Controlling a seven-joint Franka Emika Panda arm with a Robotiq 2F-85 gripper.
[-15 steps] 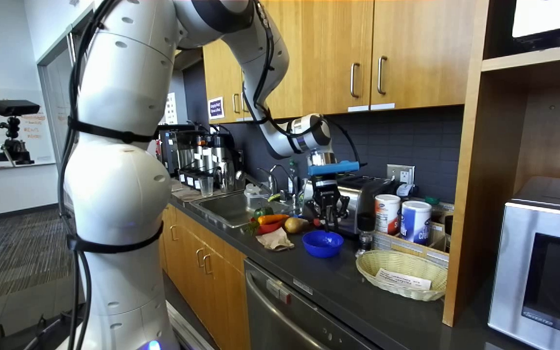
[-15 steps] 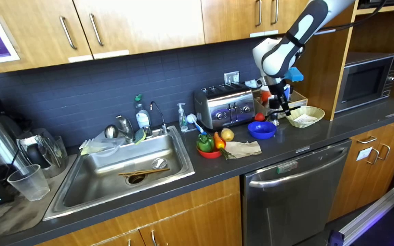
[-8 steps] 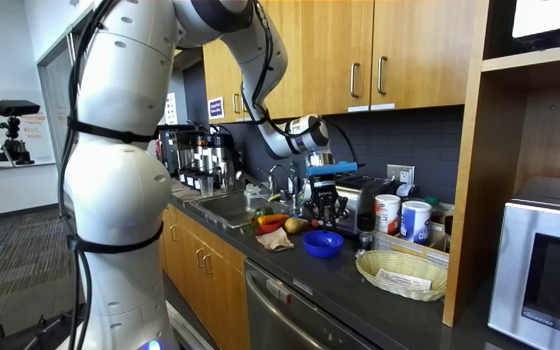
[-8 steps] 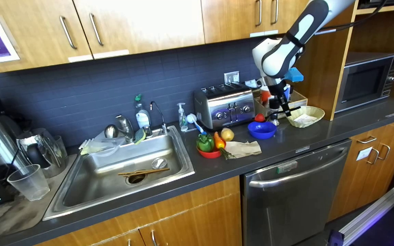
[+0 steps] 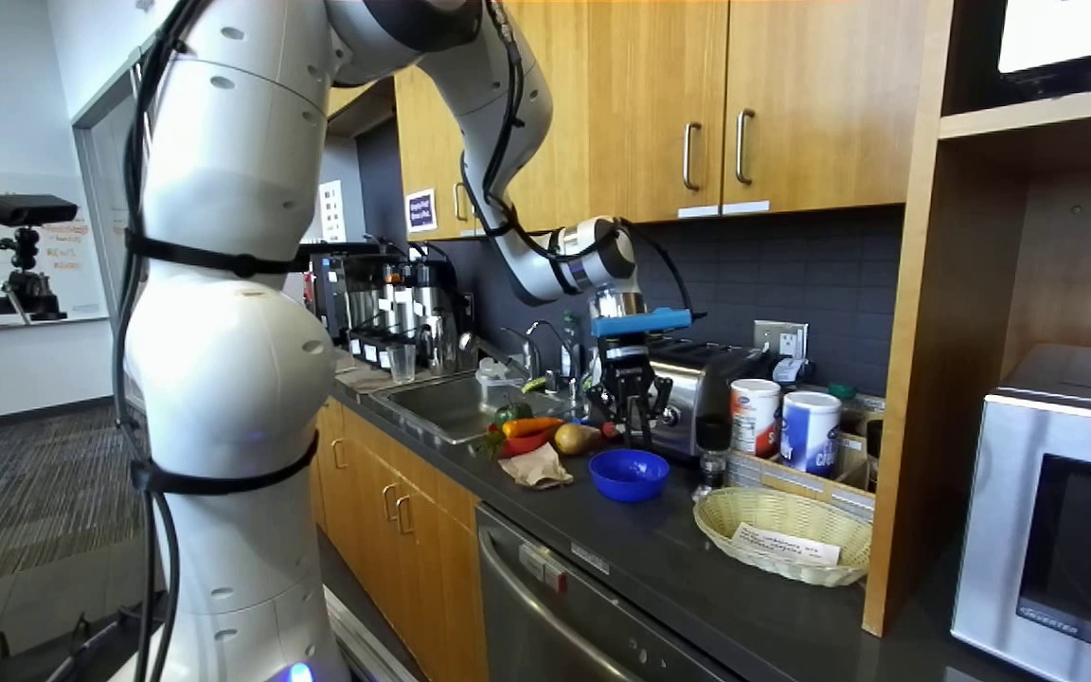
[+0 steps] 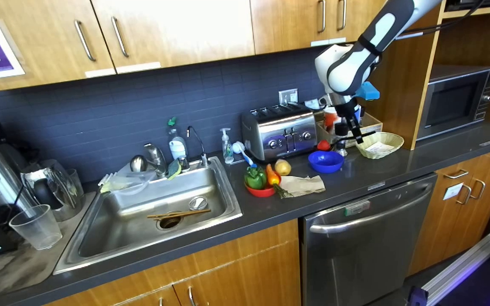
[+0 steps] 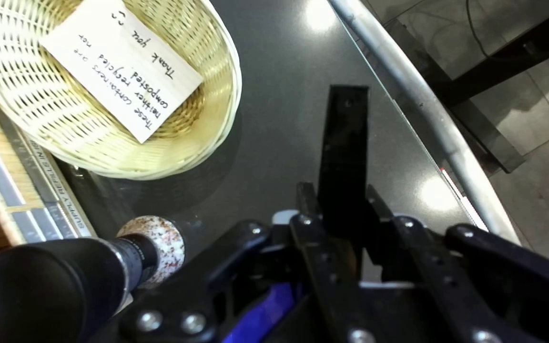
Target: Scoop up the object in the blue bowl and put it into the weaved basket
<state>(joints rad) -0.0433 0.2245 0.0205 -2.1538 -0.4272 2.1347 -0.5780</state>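
"One red item (image 6: pixel 323 145), rounded: is that what you're after?"

"I believe so. In an exterior view it appears just beyond the far rim of the blue bowl (image 6: pixel 326 168), apparently at the end of my black utensil (image 7: pixel 346 133). Whether it is lodged in the utensil, I can't tell. My gripper (image 7: pixel 340 205) is clenched on the handle."

"How will you bring it across?"

"Slow and level. I'd clear the grinder (image 7: pixel 84 276) first, then head for the woven basket (image 7: pixel 208 128). The handle's tail points roughly that way while the red item lies on the toaster (image 6: pixel 280 134) side, so I judge I'll have to turn the wrist, or overshoot, before tipping. The wooden panel (image 6: pixel 402 97) next to the basket won't leave me much room, so a turn done early seems safer."

"And your blind spots?"

"The utensil's head. In the wrist view the gripper blocks whatever hangs below, and the red item doesn't show there at all. Both exterior views have it, but too small to name. Nor can I see the bowl's whole floor."
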